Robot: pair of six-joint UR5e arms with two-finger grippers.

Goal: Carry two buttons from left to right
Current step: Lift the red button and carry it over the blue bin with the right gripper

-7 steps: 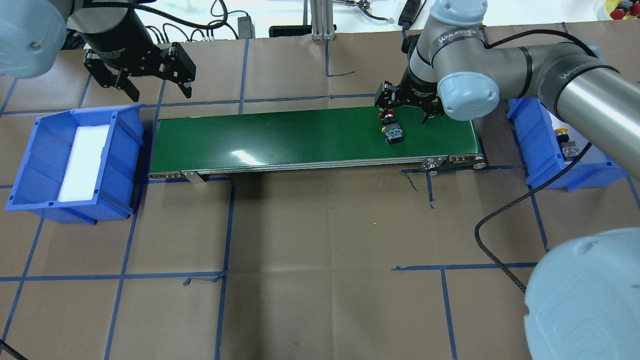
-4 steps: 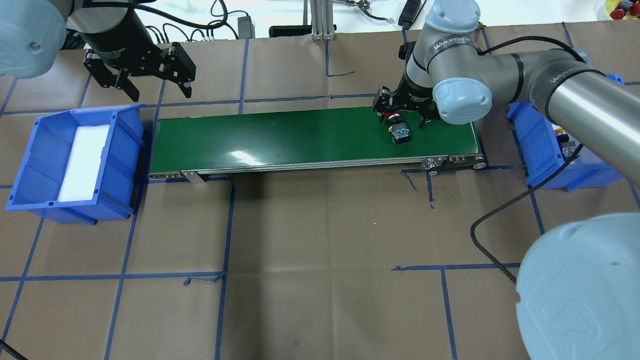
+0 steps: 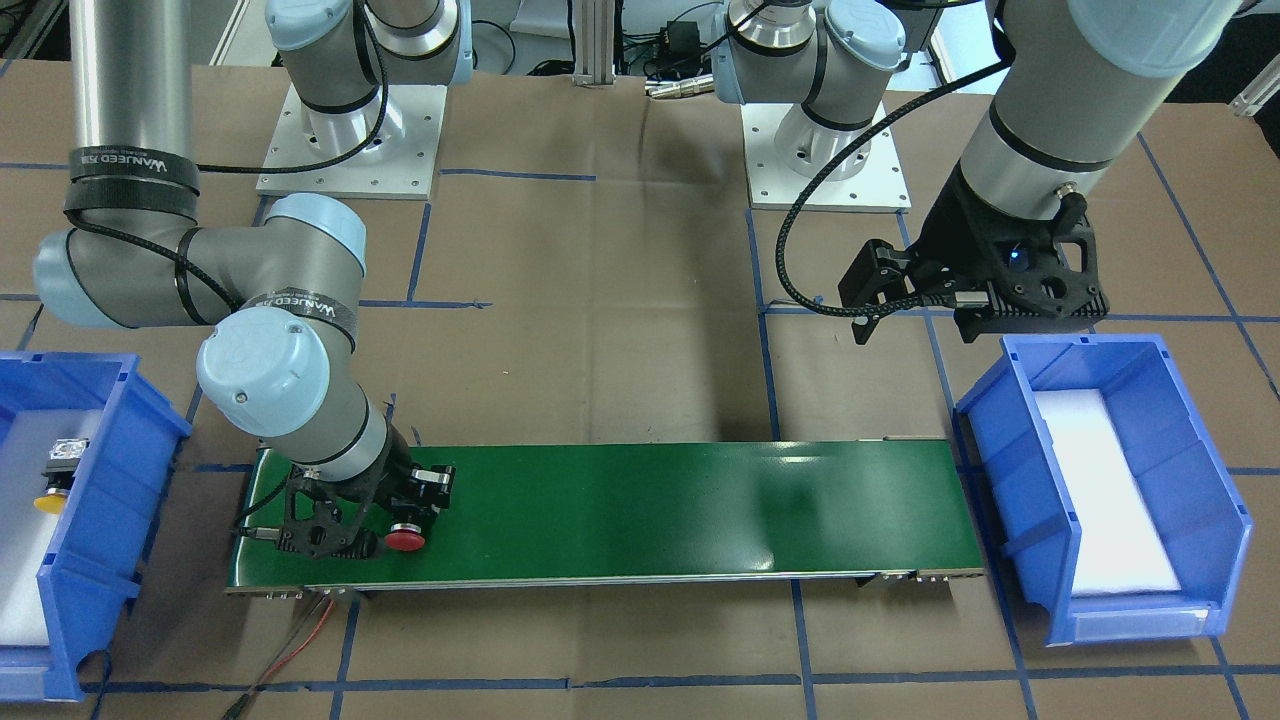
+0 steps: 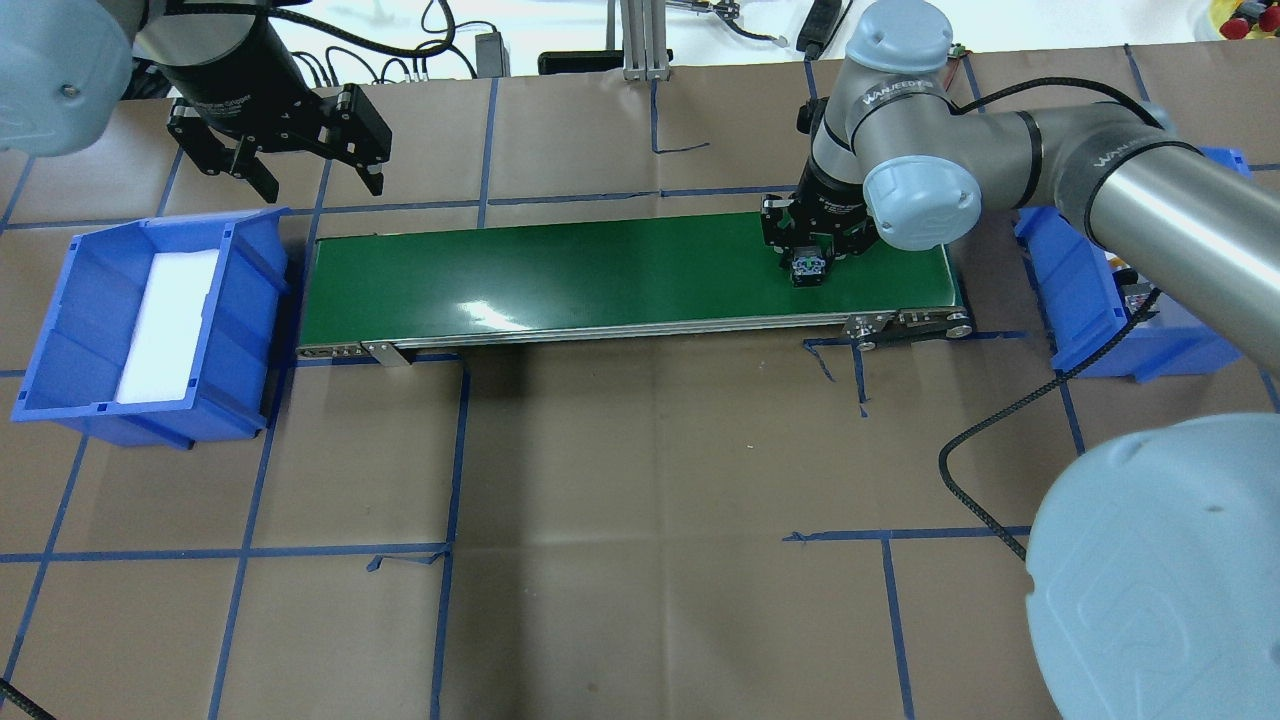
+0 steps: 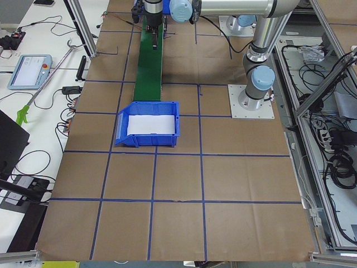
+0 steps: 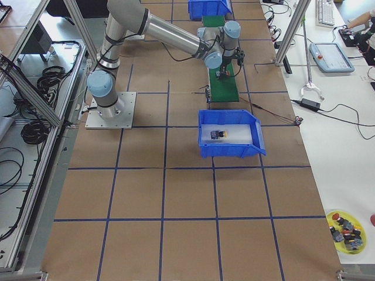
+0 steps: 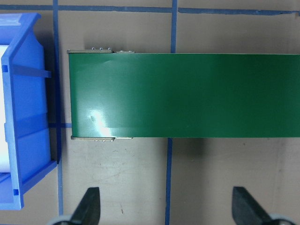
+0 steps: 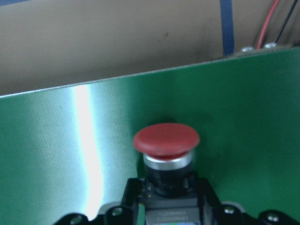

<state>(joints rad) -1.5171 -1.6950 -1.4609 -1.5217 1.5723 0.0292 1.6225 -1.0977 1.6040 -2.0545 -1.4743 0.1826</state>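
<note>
The red button [image 8: 166, 139] lies on its side near the right end of the green belt [image 4: 600, 270], cap pointing at the belt's far edge. My right gripper [image 4: 808, 252] is down on the belt and closing around the button's black body [image 4: 808, 268]; the front-facing view shows the red cap [image 3: 405, 540] sticking out of that gripper [image 3: 385, 522]. The yellow button [image 3: 50, 490] rests on white foam in the right blue bin [image 3: 110, 500] and also shows there from the right side [image 6: 218, 134]. My left gripper [image 4: 320, 185] hangs open and empty behind the left bin [image 4: 60, 330].
The left bin [image 3: 1210, 480] holds only a white foam pad [image 3: 1100, 490]. Blue tape lines grid the brown paper table [image 4: 650, 480]. A black cable [image 4: 990, 440] loops off my right arm. The belt's left end [image 7: 93, 93] lies under the open left fingers [image 7: 89, 208].
My right gripper turned, came down over the red button and began closing from wide open around its body. The button drifted slightly right along the belt. The left arm stayed still.
</note>
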